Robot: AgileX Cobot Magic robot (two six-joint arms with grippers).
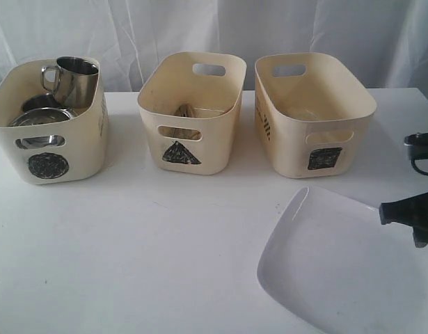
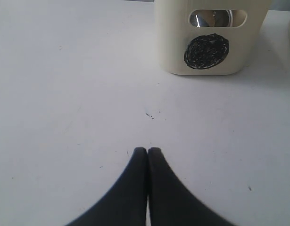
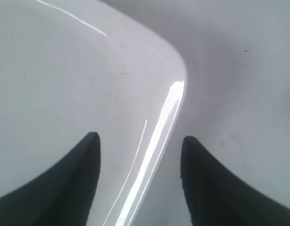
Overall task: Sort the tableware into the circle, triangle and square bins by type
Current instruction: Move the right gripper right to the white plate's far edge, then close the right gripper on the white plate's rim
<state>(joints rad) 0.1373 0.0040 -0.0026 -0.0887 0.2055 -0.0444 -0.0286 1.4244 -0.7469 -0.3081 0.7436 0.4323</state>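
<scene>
Right gripper [image 3: 140, 136] open, fingers [image 3: 64, 188] above the rim of the white plate [image 1: 325, 278] on the table [image 1: 165, 243], front right, near the square bin [image 1: 311, 115]; left gripper [image 2: 147, 149] pinched shut above the table, facing the circle bin [image 1: 50, 149] that holds steel mugs [image 1: 78, 80].

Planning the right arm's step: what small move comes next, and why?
Probably move the right gripper away from the rim of the large white rounded-square plate: its open fingers are above that rim, not around it, and the plate lies unsorted on the white table.
</scene>
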